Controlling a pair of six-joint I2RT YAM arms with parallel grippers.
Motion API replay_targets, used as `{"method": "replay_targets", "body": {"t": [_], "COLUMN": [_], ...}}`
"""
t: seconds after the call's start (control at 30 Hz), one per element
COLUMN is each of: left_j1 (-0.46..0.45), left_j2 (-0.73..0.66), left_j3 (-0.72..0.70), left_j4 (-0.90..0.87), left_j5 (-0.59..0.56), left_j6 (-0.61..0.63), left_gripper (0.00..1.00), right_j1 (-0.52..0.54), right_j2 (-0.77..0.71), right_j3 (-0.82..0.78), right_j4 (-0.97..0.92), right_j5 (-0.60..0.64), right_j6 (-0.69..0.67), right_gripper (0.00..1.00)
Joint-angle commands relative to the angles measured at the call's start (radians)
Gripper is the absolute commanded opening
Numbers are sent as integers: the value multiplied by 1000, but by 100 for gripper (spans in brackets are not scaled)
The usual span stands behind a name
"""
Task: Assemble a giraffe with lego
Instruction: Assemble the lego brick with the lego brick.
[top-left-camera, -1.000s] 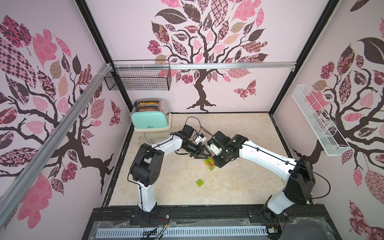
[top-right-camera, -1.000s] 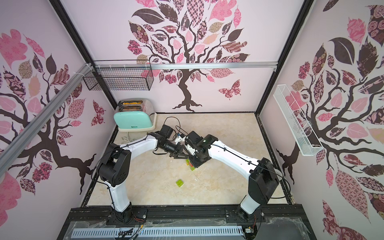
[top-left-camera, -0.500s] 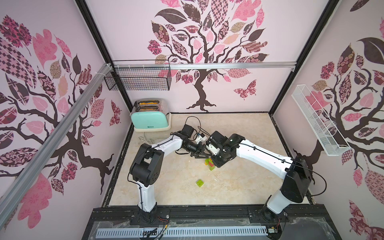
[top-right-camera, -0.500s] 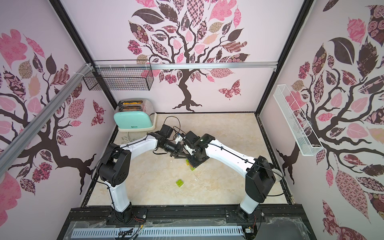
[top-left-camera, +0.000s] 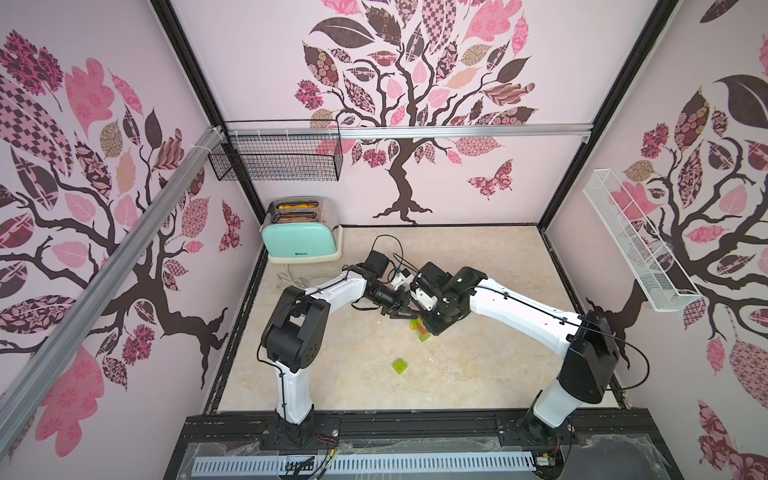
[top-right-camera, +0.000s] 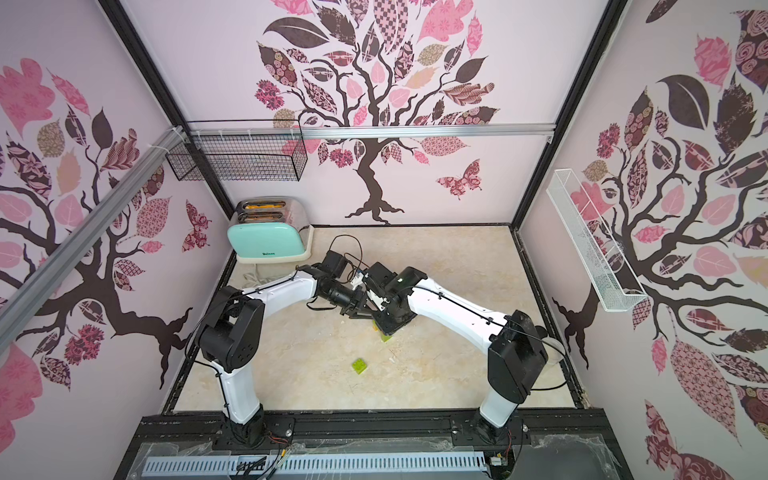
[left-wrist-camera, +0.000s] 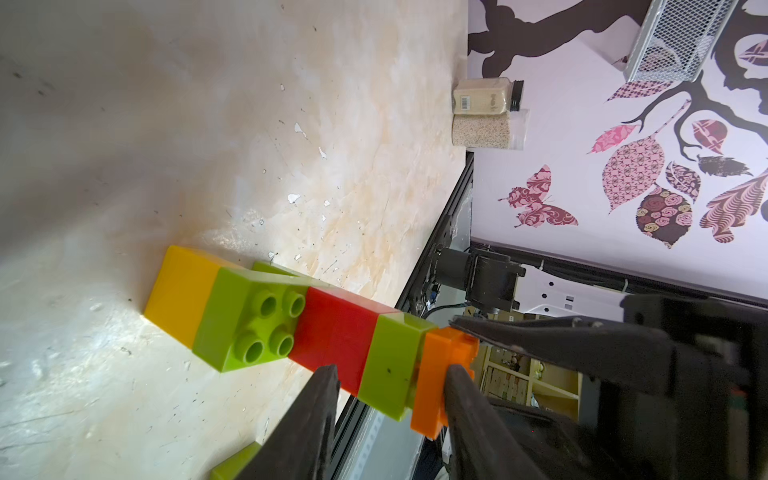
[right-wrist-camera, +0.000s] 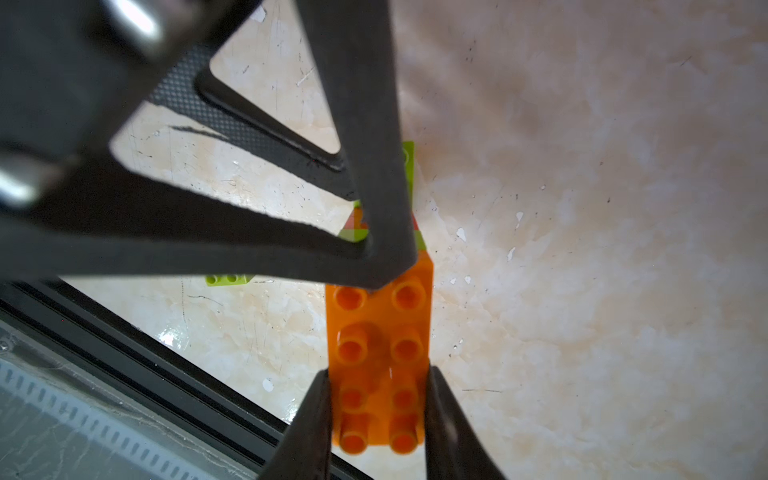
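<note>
- The loose lime-green brick lies on the table, apart from the build. I leave it alone for now.
- The left gripper has its jaws narrowly apart, straddling the top green piece. I cannot tell whether they pinch it. I would brace there first.
- The giraffe stands mid-table, yellow end down, beneath both grippers.
- The right gripper is clamped on one end of the long orange brick, which sits atop the stack. I judge seating is in hand: I press straight along the stack with the studs aligned, to avoid tipping it.
</note>
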Motion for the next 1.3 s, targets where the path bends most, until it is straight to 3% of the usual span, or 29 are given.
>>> {"method": "replay_targets", "body": {"t": [0.0, 0.23, 1.03, 1.27], "left_j1": [-6, -5, -6, -1], "left_j2": [21, 26, 40, 6], "left_j3": [-11, -36, -77, -8], "left_j4": [-33, -37, -26, -79], "left_j5": [-41, -77, -125, -130], "left_j6": [36, 53, 66, 77], "left_gripper": [45, 42, 37, 47], "right_j1": [6, 6, 5, 6], "right_j2": [27, 24, 18, -81], "right_j3": [47, 28, -49, 42], "right_j4": [-22, -15, 71, -6], "right_j5": [21, 23, 16, 32], "right_j6": [4, 14, 34, 43], "right_gripper": [15, 16, 37, 52]}}
